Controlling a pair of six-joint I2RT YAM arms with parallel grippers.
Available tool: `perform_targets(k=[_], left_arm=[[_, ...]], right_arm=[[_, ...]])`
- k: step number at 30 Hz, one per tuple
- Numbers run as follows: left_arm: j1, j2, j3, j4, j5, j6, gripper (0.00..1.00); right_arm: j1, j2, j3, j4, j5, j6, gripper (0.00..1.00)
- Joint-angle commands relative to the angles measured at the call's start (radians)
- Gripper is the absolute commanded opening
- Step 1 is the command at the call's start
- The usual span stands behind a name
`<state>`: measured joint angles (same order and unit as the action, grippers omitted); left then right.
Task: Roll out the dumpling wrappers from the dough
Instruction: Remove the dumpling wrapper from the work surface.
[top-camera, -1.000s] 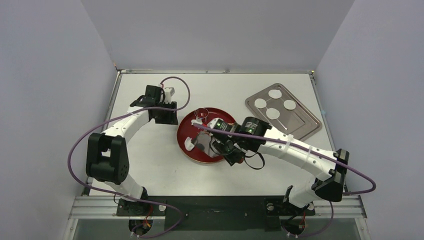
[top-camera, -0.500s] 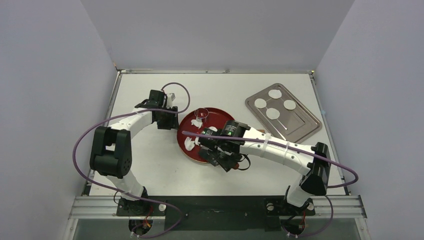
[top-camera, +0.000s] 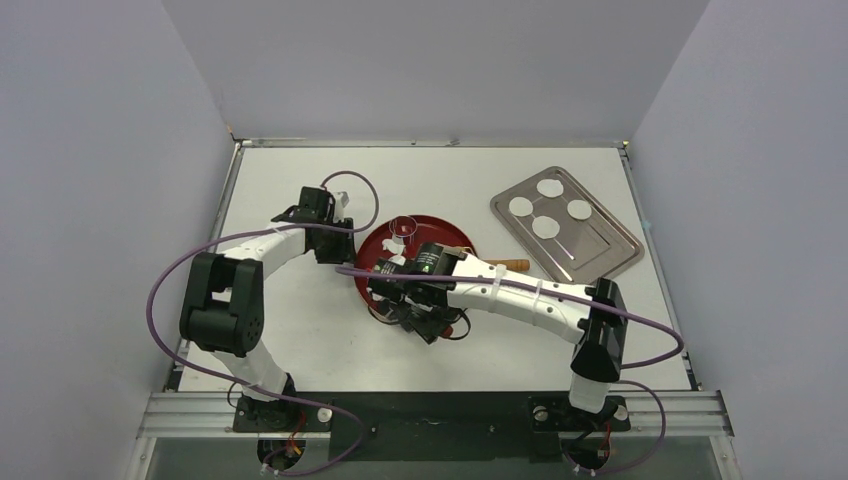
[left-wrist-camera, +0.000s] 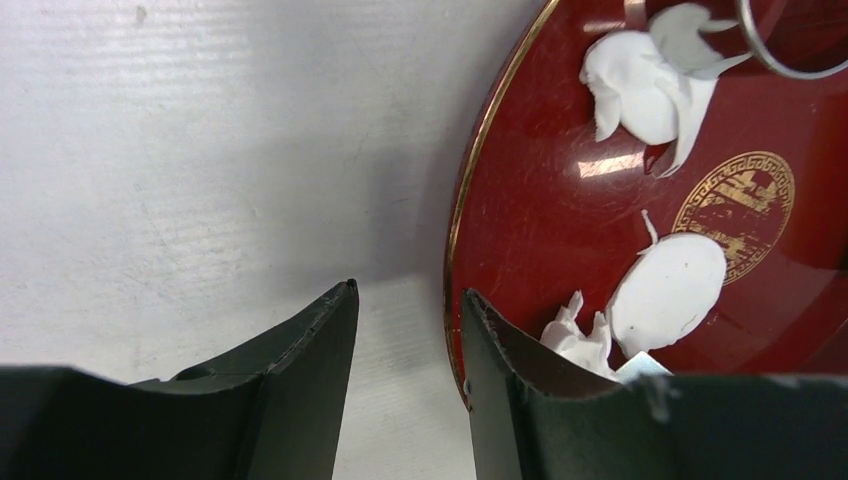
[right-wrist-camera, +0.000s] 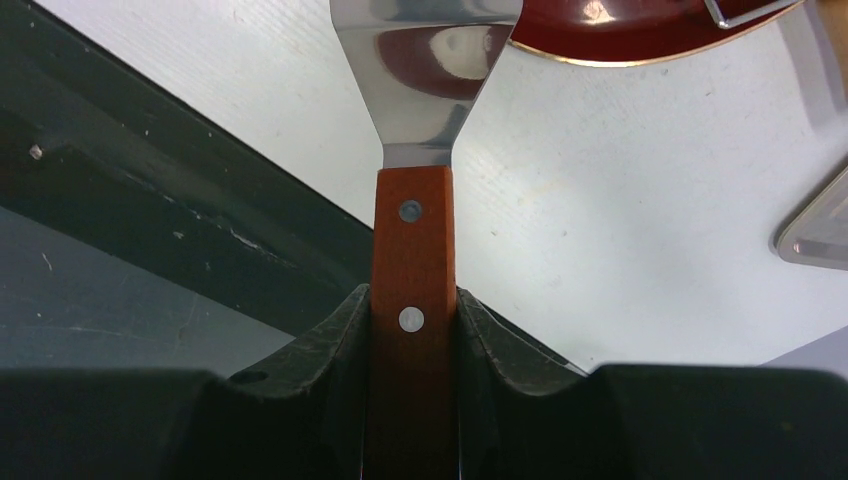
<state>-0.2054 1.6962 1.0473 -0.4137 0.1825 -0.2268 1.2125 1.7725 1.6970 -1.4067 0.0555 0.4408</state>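
White dough lies on the red plate (left-wrist-camera: 560, 200) as a crumpled scrap (left-wrist-camera: 645, 85), a flat oval piece (left-wrist-camera: 668, 290) and small shreds (left-wrist-camera: 575, 340). My left gripper (left-wrist-camera: 405, 292) is open and straddles the plate's left rim, one finger over the table and the other over the plate; it also shows from above (top-camera: 338, 248). My right gripper (right-wrist-camera: 413, 300) is shut on the wooden handle (right-wrist-camera: 413, 250) of a metal spatula (right-wrist-camera: 425, 60), low over the plate's near-left part (top-camera: 405, 308). Several round dumpling wrappers (top-camera: 549, 187) lie on the steel tray (top-camera: 600, 250).
A metal ring cutter (top-camera: 403, 227) rests on the plate's far side. A brown wooden stick (top-camera: 512, 265) lies just right of the plate, under the right forearm. The table's front rail (right-wrist-camera: 150, 200) is close to the right gripper.
The right arm has swung left across the plate with the spatula. The left gripper has come closer to the plate's left rim and its jaws have narrowed a little.
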Motion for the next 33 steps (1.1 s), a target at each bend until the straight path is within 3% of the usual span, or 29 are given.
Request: perform_targets(k=[1, 9, 22, 29, 33], left_arm=[[-0.004, -0.015, -0.034, 0.072, -0.024, -0.037, 0.40], [0.012, -0.050, -0.051, 0.088, -0.039, -0.074, 0.38], [0.076, -0.090, -0.031, 0.082, 0.017, -0.086, 0.38], [0.074, -0.089, -0.046, 0.086, 0.038, -0.092, 0.38], [0.070, -0.084, -0.037, 0.094, 0.052, -0.080, 0.39]], right_arm=[[0.003, 0.031, 0.068, 0.032, 0.044, 0.015, 0.00], [-0.021, 0.135, 0.249, 0.012, 0.130, 0.014, 0.00], [-0.127, 0.171, 0.322, 0.080, 0.175, -0.004, 0.00], [-0.156, 0.099, 0.305, 0.048, 0.210, 0.004, 0.00], [-0.162, 0.005, 0.216, 0.000, 0.206, 0.033, 0.00]])
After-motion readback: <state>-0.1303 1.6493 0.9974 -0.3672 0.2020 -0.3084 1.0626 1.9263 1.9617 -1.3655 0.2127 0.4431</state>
